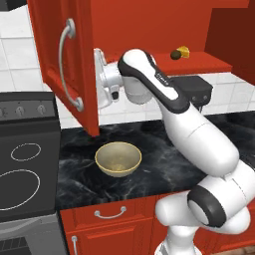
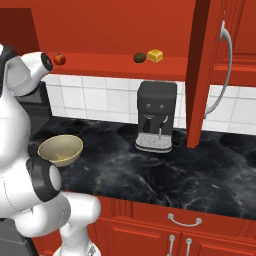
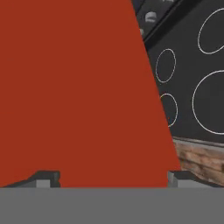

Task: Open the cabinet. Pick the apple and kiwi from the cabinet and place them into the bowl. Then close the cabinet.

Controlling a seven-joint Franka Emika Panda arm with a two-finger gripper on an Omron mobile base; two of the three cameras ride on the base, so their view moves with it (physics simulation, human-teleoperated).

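The cabinet (image 1: 64,60) stands open, both doors swung outward; the left door with its long silver bar handle (image 1: 67,64) hangs out over the edge of the desk (image 2: 165,170), and the right door (image 2: 210,70) does the same at the far side. On the red cabinet shelf (image 2: 100,64) the apple (image 2: 59,59) sits toward the left end. The kiwi (image 2: 139,58) lies well apart from it further right, just beside a yellow cheese wedge (image 2: 155,55); whether the two touch cannot be settled at this size.

The bowl (image 1: 118,158) rests upright on the black marbled desk, below the open left door, and holds no fruit. A dark coffee machine (image 2: 156,116) stands on the desk under the shelf, to the right of the bowl. A black stove top (image 1: 22,169) with white ring markings adjoins the desk on the left.

The arm reaches up and left, its wrist close against the inner face of the left door. In the hand view the tool (image 3: 113,177) faces that flat red door panel (image 3: 74,87) at very short range, with the stove rings seen past the panel's edge. The two fingertips (image 3: 46,178) are set wide apart with nothing between them. Contact with the panel cannot be confirmed.
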